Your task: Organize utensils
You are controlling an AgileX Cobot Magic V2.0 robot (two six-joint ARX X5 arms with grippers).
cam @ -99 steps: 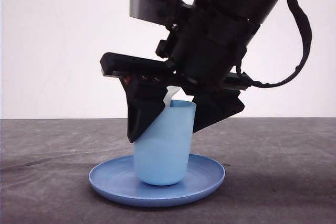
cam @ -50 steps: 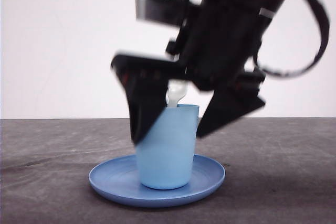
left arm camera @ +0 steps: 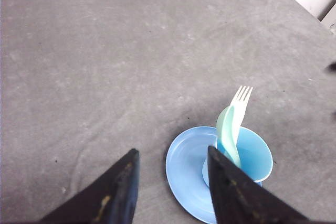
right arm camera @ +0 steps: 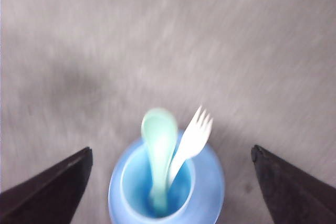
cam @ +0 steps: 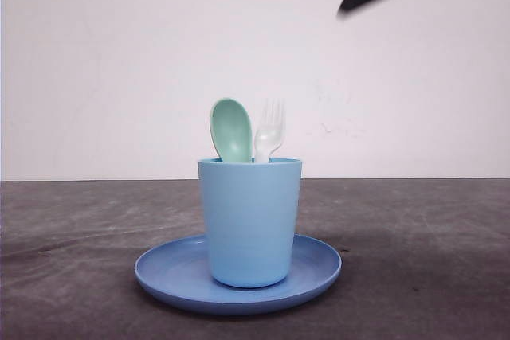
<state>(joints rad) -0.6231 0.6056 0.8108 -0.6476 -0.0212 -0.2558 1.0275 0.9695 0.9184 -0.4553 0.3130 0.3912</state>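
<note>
Front view: spoon [cam: 231, 130], fork [cam: 270, 130] upright in cup [cam: 250, 220], heads up | right gripper [right arm camera: 168, 182] spread | left gripper [left arm camera: 170, 187] spread

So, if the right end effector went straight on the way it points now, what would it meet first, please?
Probably the spoon and fork standing in the cup: they sit between the open right end effector fingers, directly ahead, though depth is unclear.

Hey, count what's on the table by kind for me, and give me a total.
Spoon: 1
Fork: 1
Cup: 1
Plate: 1
Total: 4
The spoon and fork stand in the cup, and the cup stands on the plate.
</note>
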